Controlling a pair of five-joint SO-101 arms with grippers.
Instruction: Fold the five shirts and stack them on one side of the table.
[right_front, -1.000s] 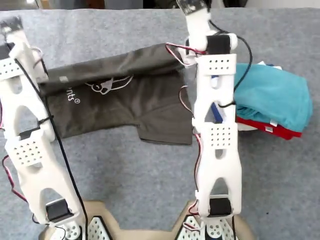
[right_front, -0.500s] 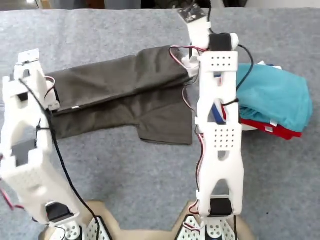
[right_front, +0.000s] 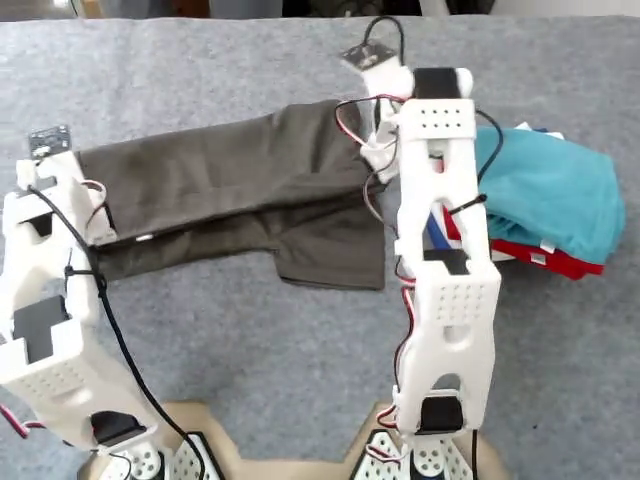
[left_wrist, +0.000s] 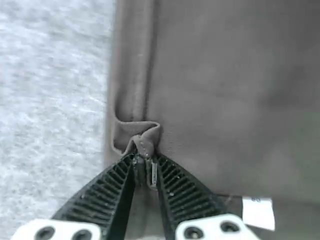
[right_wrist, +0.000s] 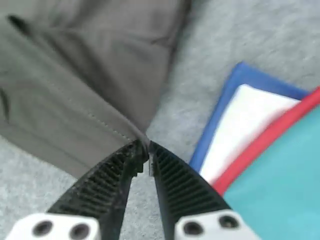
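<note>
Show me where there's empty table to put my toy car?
Bare table lies between the two arms, on the near side of the dark shirt. More runs along the far edge behind the shirt, and at the near right, before the folded stack. The middle is crowded: the left gripper and right gripper pinch the shirt, with the stack close by.

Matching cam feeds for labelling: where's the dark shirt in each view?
High view: the dark shirt lies across the table's middle, between the two arms.
Left wrist view: its folded edge is pinched in the left gripper, with cloth spreading beyond it.
Right wrist view: its hem is pinched in the right gripper, beside the teal-topped stack.
Shared landmark: the grey table.
</note>
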